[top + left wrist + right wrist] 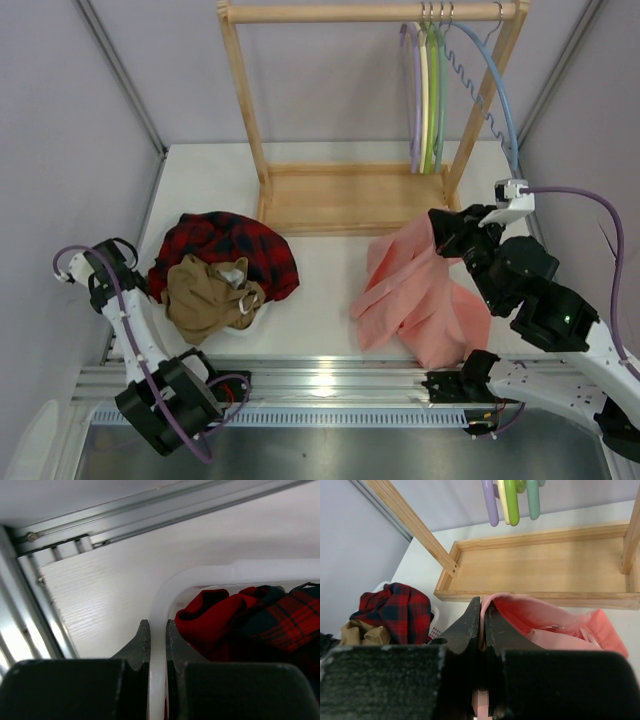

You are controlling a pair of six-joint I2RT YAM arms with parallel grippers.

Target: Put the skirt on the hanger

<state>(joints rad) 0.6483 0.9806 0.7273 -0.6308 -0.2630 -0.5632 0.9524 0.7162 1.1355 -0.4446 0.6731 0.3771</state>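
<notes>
- Skirt [420, 300]: a large salmon-pink garment of soft, thin, much-folded fabric. It lies in a heap on the white table [200, 170], right of centre, just in front of the base tray of the wooden rack [350, 195]. Its near edge reaches towards the metal rail at the table's front. Its far end is gathered up at the right gripper.
- Right gripper [482, 605]: black fingers pressed together and pinched on a fold of the skirt's far edge. Pink cloth shows at the tips and between the fingers.
- Hanger [412, 100]: thin, pale lilac-purple, with an arched body and a small silver hook. It hangs from the rack's top rail at the right end, well apart from the skirt. It is the leftmost of the group and bare of cloth.
- Cream hanger [424, 100], green hanger [437, 100] and light blue hanger [505, 110]: on the same rail, just beside the lilac one.
- White plastic basket [200, 575]: on the left of the table. It holds a red-and-black plaid garment [230, 245] with a tan-brown garment [205, 290] lying on its near side.
- Left gripper [157, 630]: at the basket's left side. Its fingers are drawn close and clamped over the white rim, one finger outside and one inside, with the plaid cloth just beside the inner finger.
</notes>
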